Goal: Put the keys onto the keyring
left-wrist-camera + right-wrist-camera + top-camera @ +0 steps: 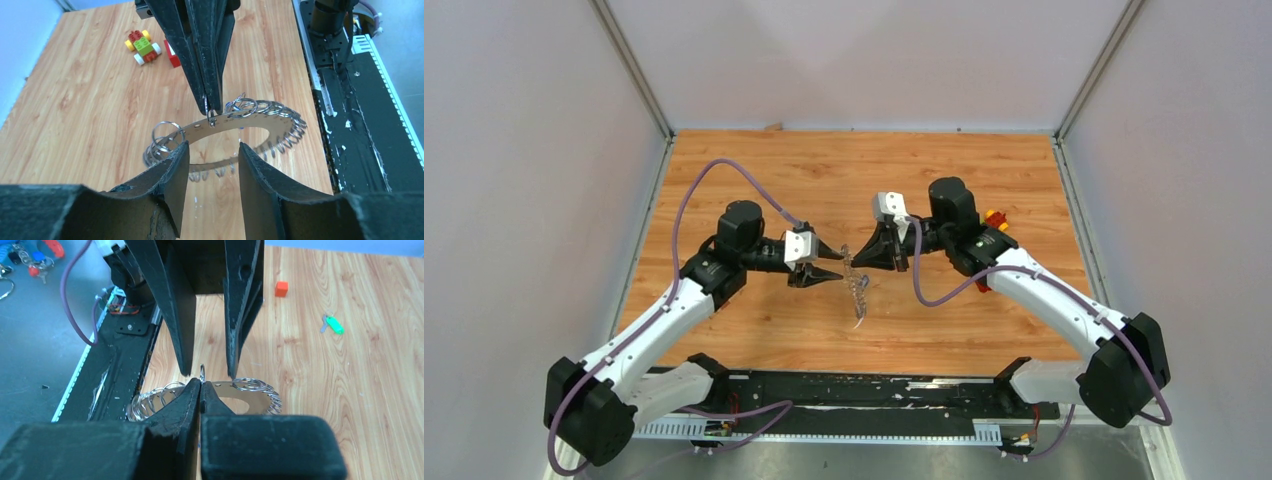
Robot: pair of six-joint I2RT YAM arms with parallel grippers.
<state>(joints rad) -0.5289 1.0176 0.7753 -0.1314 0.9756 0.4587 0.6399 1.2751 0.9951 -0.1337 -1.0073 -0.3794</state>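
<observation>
The keyring point(857, 290) is a flat silver ring with many small wire rings round its rim, and it hangs above the table between the two arms. My right gripper point(856, 264) is shut, pinching a small wire ring at the keyring's point(225, 389) edge. In the left wrist view, the right gripper point(211, 112) comes down onto the keyring point(235, 122) from above. My left gripper point(214, 148) is open, its fingers either side of the near rim without touching it. A green key point(334, 325) lies loose on the wood. I see no blue key on the table.
A small toy of coloured bricks point(142, 45) and a red block point(173, 54) sit on the wood by the right arm. An orange cube point(281, 288) lies near the green key. Several coloured key fobs point(35, 255) lie on the grey surface beyond the black rail point(854, 390).
</observation>
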